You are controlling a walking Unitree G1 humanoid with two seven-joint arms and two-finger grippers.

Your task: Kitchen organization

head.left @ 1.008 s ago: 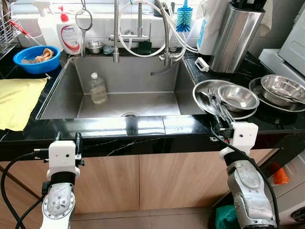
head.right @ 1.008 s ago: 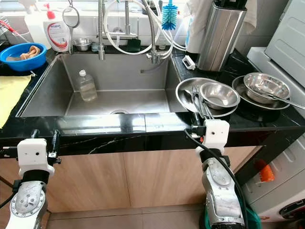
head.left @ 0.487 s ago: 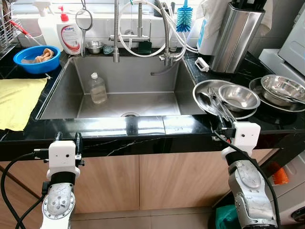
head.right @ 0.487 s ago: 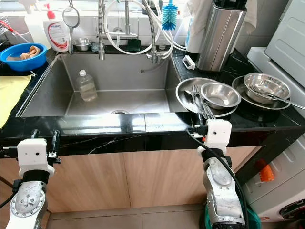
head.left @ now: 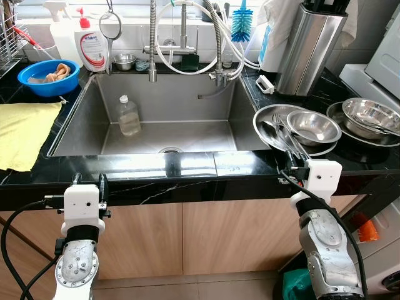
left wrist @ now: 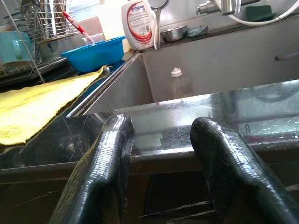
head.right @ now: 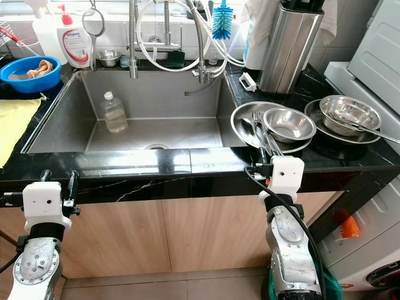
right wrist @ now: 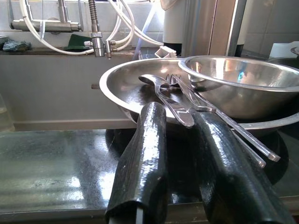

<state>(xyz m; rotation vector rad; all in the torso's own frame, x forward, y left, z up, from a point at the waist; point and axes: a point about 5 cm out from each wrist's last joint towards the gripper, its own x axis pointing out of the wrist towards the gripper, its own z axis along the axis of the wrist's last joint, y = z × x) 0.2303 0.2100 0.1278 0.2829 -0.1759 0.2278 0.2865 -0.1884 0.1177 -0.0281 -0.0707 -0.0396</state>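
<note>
Cutlery (right wrist: 187, 100) in wide steel pan (head.left: 267, 117), right of frame, beside bowl (head.left: 312, 127) | right gripper (right wrist: 187, 186) at counter edge just below, fingers narrowly parted, empty | left gripper (left wrist: 163, 154) low left, parted, idle | risk: fingertips could nudge handles, scattering cutlery

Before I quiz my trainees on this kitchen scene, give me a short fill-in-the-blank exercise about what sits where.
1. The clear plastic bottle stands inside the ____.
2. The cloth on the counter to the left of the sink is ____ in colour.
3. The forks and spoons lie in a wide steel dish that also holds a smaller steel ____.
4. The right gripper is at the counter edge just in front of that ____.

Missing words: sink; yellow; bowl; dish
</note>
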